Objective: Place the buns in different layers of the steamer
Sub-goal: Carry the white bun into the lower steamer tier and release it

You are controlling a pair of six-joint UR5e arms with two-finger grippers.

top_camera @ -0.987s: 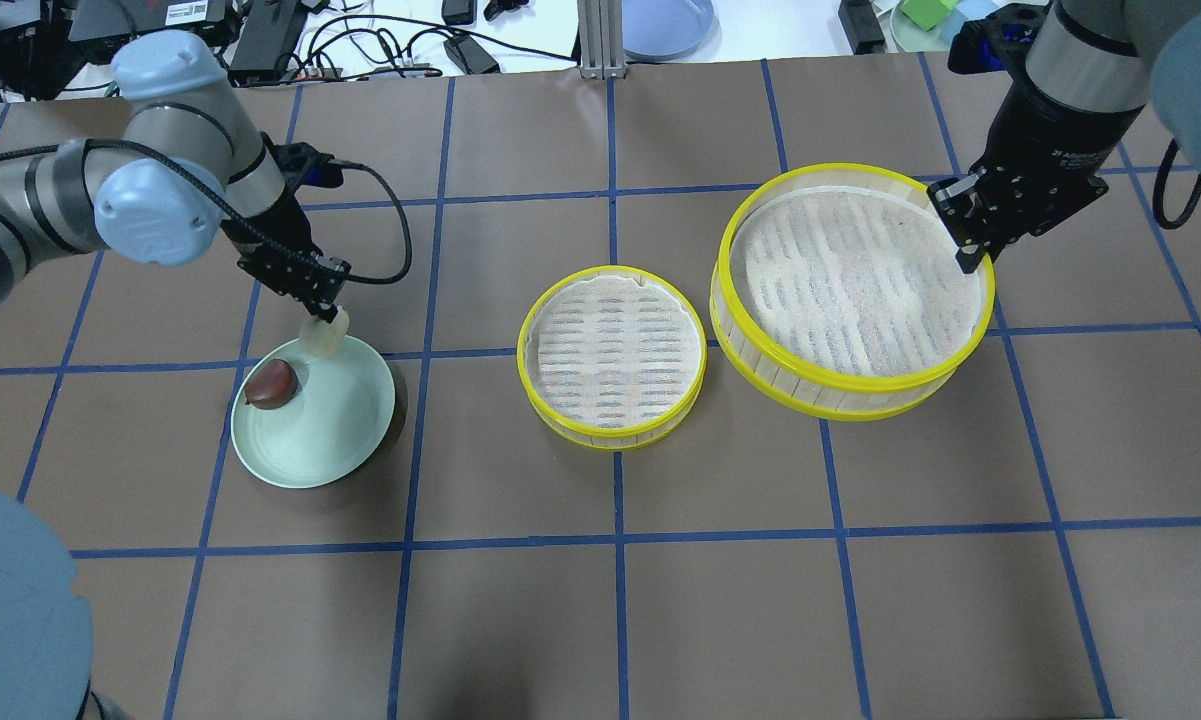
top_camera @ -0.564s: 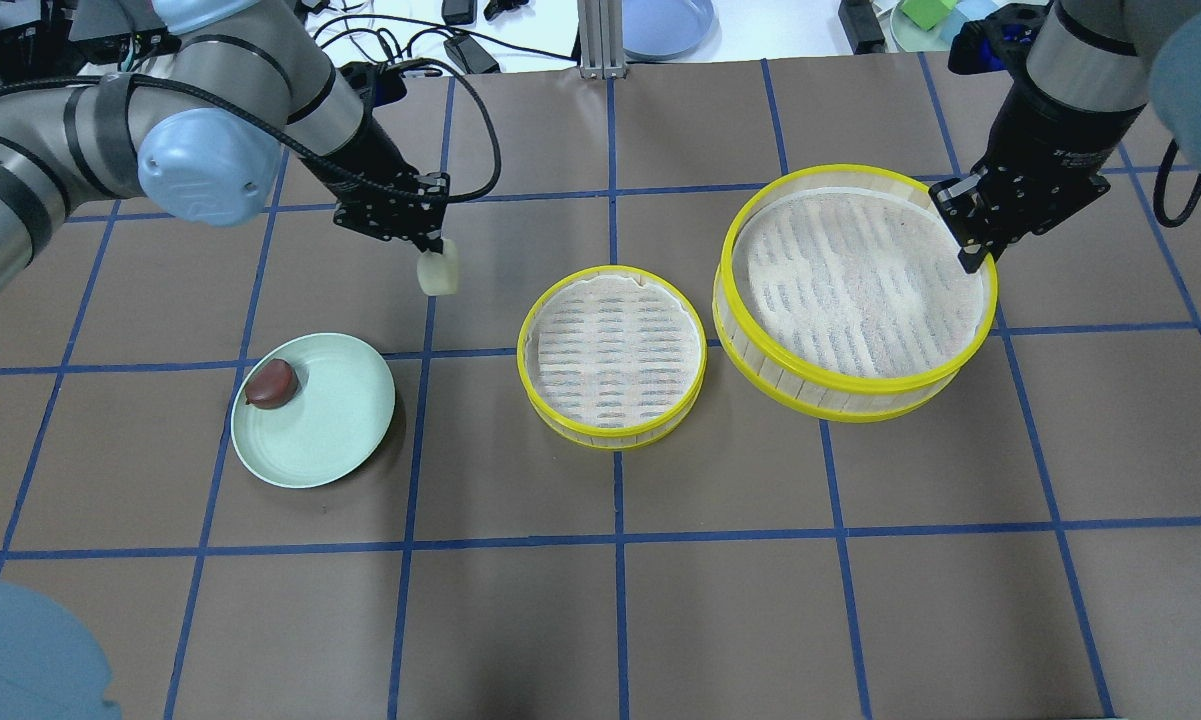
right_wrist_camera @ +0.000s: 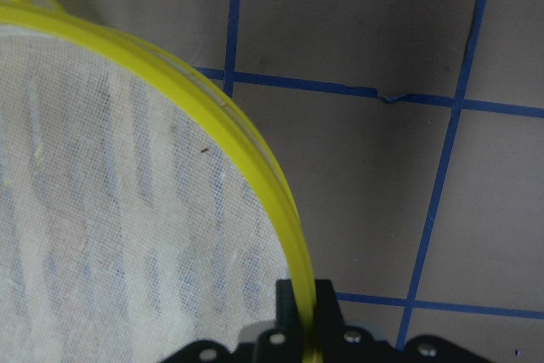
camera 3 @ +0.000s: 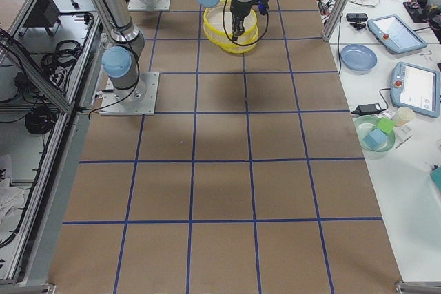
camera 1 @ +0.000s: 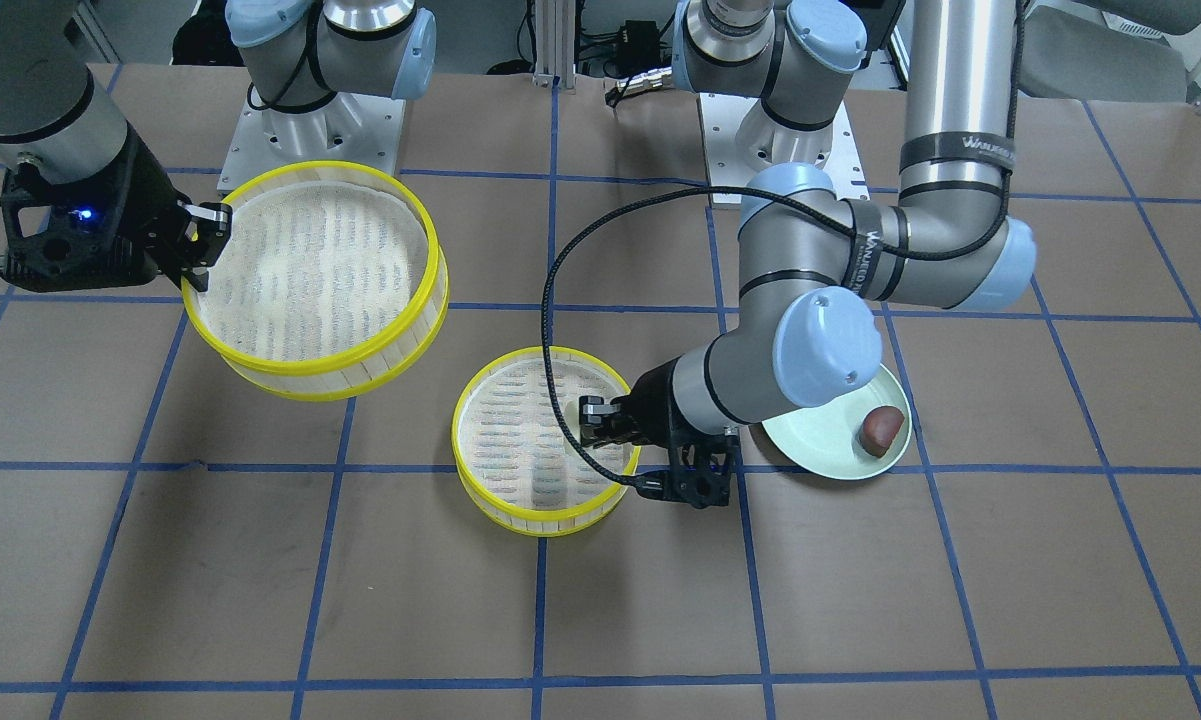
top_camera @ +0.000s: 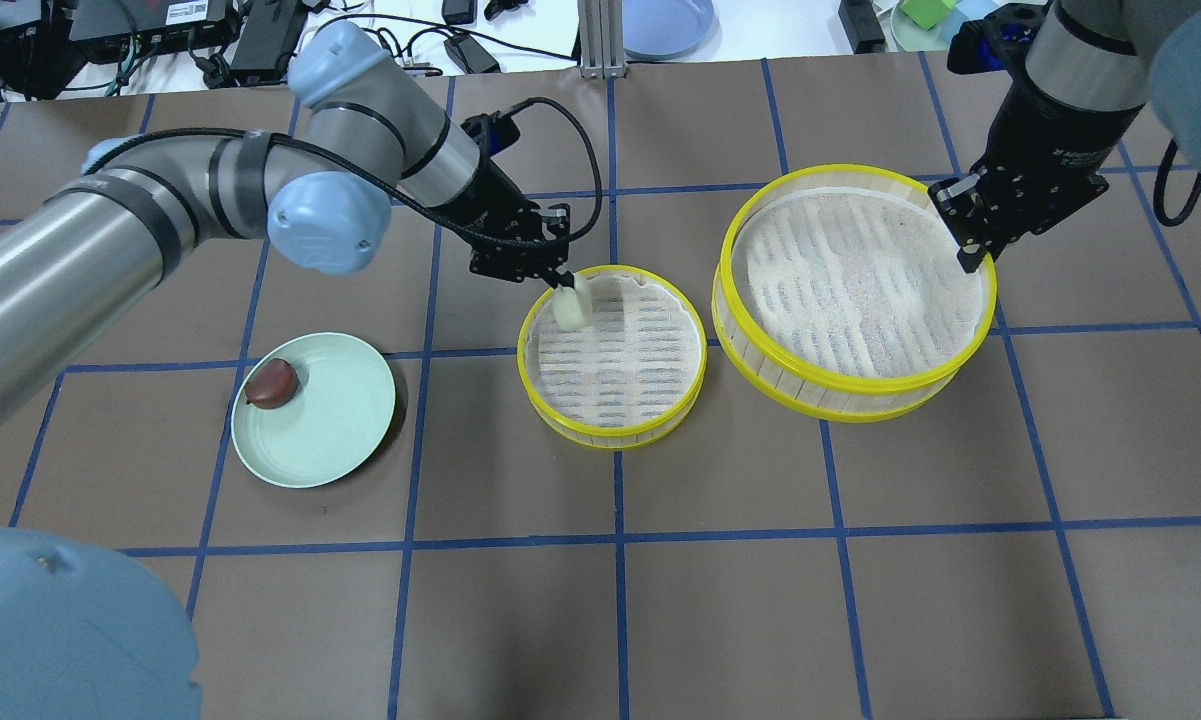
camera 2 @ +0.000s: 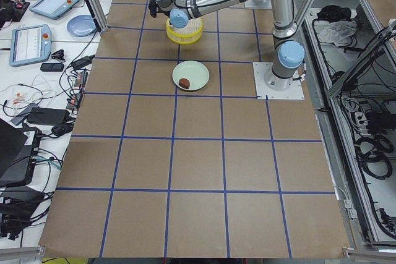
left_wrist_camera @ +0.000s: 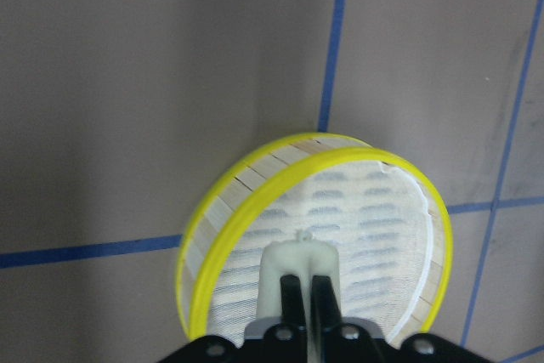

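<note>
My left gripper [top_camera: 563, 285] is shut on the cream-yellow bun [top_camera: 570, 305] and holds it just inside the far-left rim of the middle steamer tray [top_camera: 610, 436]. The left wrist view shows the bun [left_wrist_camera: 296, 263] between the fingers, over the tray's mesh floor. The reddish-brown bun [top_camera: 272, 383] lies on the pale green plate [top_camera: 335, 440]. My right gripper [top_camera: 968, 258] is shut on the yellow rim of the second steamer tray [top_camera: 860, 388] and holds it tilted above the table. Its rim [right_wrist_camera: 255, 172] runs between the jaws in the right wrist view.
The left arm's black cable [top_camera: 580, 160] loops above the middle tray. A blue plate [top_camera: 665, 25] and cables lie on the white bench behind the table. The brown mat with blue grid lines spreads in front of the trays.
My left gripper has carried the cream bun from the green plate rightward to over the middle tray's rim. The right gripper and its tray have barely moved.
</note>
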